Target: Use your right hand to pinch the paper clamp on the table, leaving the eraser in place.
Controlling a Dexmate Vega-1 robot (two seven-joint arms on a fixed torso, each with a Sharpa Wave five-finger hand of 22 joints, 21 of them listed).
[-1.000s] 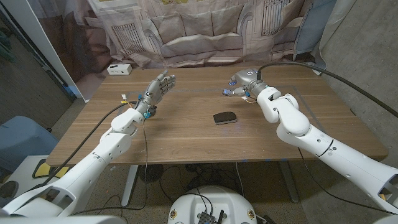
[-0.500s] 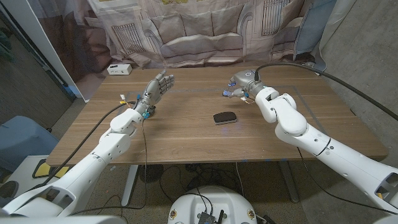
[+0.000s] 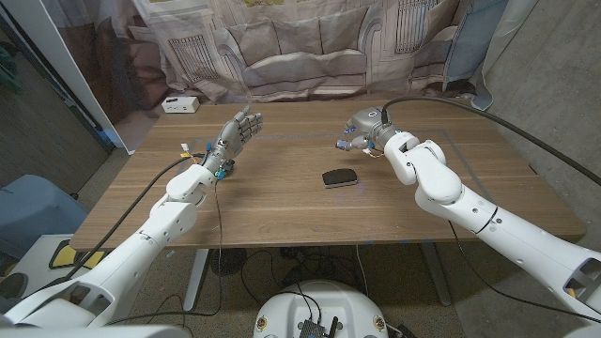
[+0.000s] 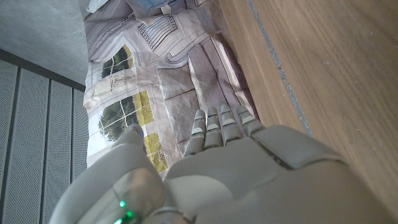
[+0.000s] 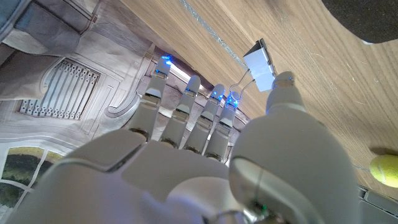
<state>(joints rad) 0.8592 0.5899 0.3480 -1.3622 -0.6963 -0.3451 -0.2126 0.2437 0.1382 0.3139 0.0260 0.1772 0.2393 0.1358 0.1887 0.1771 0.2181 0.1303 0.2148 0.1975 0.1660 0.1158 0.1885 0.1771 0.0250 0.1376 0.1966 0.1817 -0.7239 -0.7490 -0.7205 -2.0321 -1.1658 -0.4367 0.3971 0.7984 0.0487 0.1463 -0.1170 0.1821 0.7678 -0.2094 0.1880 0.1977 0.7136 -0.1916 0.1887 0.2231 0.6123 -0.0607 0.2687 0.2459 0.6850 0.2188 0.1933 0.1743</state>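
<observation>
right hand (image 5: 205,155) touching paper clamp (image 5: 262,64) — unclear grip

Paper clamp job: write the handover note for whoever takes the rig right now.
Right hand: at the table's far side, fingers at the paper clamp; the wrist view shows the thumb by it, but a firm pinch cannot be confirmed.
Left hand: open, raised over the table, holding nothing.
Eraser: dark, mid-table, nearer the robot than the right hand, untouched.
Left to do: confirm or finish the pinch, leaving the eraser in place.

Counter (image 3: 282,202): wooden.
Eraser (image 3: 339,177): dark, mid-counter.
White box (image 3: 178,104): far left corner.
Clamp (image 5: 263,65): white, at the right hand's fingertips.
</observation>
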